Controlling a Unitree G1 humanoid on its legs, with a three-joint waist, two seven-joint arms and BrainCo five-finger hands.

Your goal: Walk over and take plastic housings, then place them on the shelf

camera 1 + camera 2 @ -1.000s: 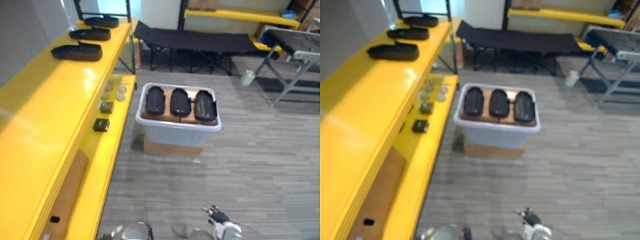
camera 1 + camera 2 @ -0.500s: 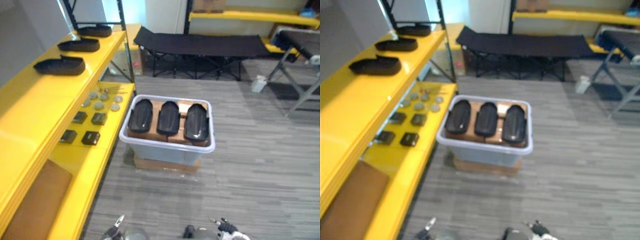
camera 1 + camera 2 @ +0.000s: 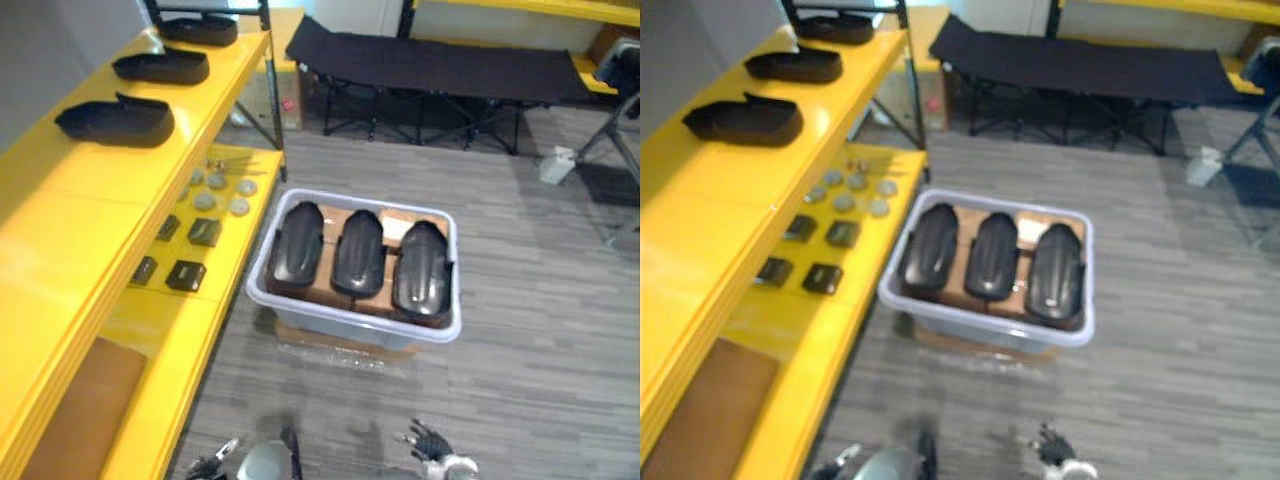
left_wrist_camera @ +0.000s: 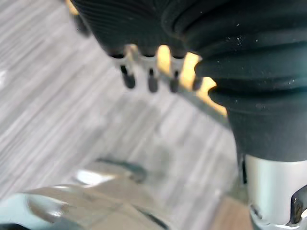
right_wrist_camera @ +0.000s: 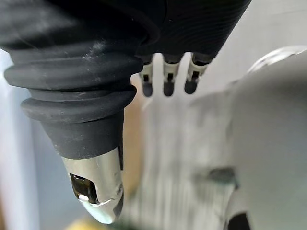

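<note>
Three plastic housings (image 3: 360, 255) sit in the bin (image 3: 330, 325) at twelve o'clock; shelf (image 3: 70, 230) at ten (more there); left hand (image 4: 151, 81), right hand (image 5: 165, 82): fingers slack, empty.

Three plastic housings (image 3: 358, 252) lie side by side in a bin (image 3: 350, 325) at centre. A shelf (image 3: 90, 210) runs nine to eleven o'clock, carrying three more housings (image 3: 115, 118) above what seem small parts (image 3: 204, 232). A cot (image 3: 440, 68) stands at twelve o'clock.
</note>
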